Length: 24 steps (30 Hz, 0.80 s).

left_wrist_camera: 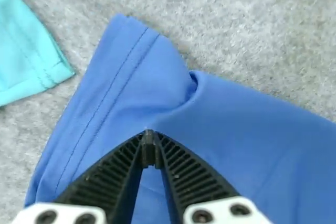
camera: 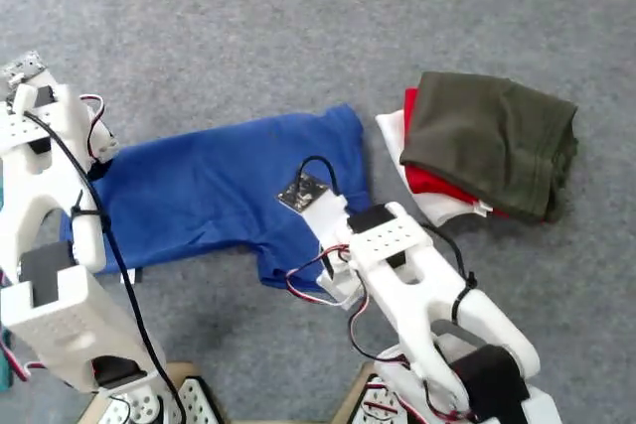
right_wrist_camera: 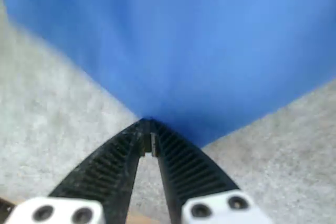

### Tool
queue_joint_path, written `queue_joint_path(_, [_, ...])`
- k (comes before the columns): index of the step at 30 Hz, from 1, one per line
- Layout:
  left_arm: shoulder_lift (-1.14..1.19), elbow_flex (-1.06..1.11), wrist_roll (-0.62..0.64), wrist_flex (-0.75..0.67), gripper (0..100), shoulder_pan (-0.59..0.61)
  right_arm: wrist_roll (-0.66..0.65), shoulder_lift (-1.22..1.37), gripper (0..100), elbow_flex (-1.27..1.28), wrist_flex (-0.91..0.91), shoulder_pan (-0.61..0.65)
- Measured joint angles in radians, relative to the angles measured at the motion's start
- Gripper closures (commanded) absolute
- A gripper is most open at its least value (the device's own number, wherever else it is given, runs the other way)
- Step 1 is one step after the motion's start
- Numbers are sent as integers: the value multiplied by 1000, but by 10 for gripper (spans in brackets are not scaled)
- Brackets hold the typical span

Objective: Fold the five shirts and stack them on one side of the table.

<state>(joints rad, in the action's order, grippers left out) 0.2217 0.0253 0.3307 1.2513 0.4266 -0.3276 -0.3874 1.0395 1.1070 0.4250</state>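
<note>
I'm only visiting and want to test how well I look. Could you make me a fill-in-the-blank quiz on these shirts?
1. The spread shirt that the left gripper and the right gripper pinch is ___.
2. The olive shirt lies folded right on a ___ one.
3. The lowest folded shirt is ___.

Missing words: blue; red; white.
</note>
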Motion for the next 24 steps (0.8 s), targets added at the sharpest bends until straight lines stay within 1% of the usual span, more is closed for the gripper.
queue_joint_path(4, [84,-43,0,0,971,0,0,-103,982,-106,109,2])
queue_joint_path(7, [150,-60,0,-17,971,0,-37,-163,982,-203,129,0])
queue_joint_path(9, [189,-80,0,-31,971,5,-77,-170,983,-264,120,-15])
queue_joint_path(12, [247,-109,0,-61,971,25,-100,-143,983,-347,14,-64])
queue_joint_path(15, [288,-126,5,-95,972,34,-101,-51,983,-420,-140,-109])
queue_joint_path(19, [310,-133,6,-103,972,34,-101,155,983,-535,-311,-133])
queue_joint_path(21, [319,-133,6,-103,972,34,-101,279,983,-605,-356,-135])
queue_joint_path(24, [322,-135,6,-103,972,34,-101,482,983,-727,-376,-140])
